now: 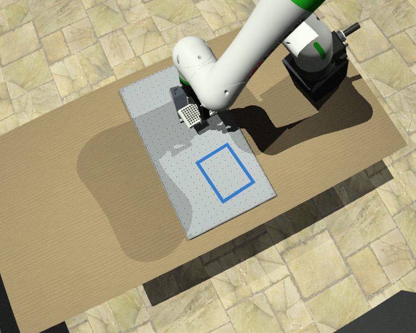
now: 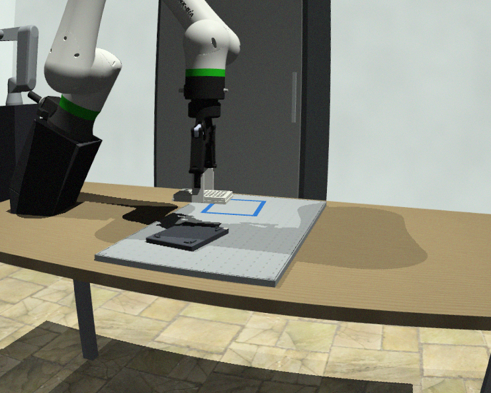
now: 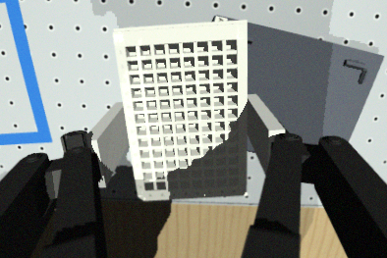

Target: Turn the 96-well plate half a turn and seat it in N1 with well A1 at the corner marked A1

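Note:
The white 96-well plate (image 3: 182, 115) is held between my gripper's (image 3: 184, 134) two finger pads by its long sides, wells facing up. In the exterior view the plate (image 2: 215, 196) hangs level, clear above the grey deck. The dark plate nest N1 (image 3: 304, 90) lies empty just to the right of the plate in the wrist view, and the plate's right edge overlaps its left edge. The nest also shows in the exterior view (image 2: 187, 237). In the top view the plate (image 1: 189, 114) sticks out from under the arm, which hides most of the nest (image 1: 176, 93). I cannot make out the cut corner.
The blue taped outline B1 (image 1: 225, 172) is on the perforated grey deck (image 1: 186, 200), empty; it also shows at the left of the wrist view (image 3: 25, 66). The robot's black base (image 1: 317, 77) stands at the table's far side. The deck lies on a wooden table.

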Robot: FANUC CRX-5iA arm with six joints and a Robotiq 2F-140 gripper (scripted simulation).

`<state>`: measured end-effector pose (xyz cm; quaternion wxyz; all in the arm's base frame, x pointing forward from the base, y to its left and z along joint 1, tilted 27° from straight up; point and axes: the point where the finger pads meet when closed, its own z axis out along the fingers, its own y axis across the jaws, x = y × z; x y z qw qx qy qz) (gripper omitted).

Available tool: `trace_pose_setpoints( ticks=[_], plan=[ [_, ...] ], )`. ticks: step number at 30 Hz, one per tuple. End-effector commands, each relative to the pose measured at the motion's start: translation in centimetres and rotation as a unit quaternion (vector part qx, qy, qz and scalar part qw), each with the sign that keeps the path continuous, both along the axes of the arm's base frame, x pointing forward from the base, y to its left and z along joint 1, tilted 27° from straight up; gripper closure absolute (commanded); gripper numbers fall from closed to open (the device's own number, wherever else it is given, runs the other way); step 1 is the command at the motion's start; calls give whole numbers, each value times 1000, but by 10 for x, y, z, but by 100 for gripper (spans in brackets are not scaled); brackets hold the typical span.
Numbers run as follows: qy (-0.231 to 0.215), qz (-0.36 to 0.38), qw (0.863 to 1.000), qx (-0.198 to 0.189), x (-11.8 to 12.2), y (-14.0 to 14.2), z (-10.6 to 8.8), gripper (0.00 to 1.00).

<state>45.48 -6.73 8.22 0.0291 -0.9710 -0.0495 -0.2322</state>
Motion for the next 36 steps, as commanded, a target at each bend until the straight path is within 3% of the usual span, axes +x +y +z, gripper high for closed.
trace_pose_setpoints(
  ticks=[1, 27, 31, 36],
  plan=[
    [0, 1, 1000, 1, 0, -10, 0, 100],
    [0, 1, 1000, 1, -1, -90, -5, 100],
    [0, 1, 1000, 1, -1, -91, -5, 100],
    [7, -73, 997, 38, -1, -91, -5, 100]
  ],
)
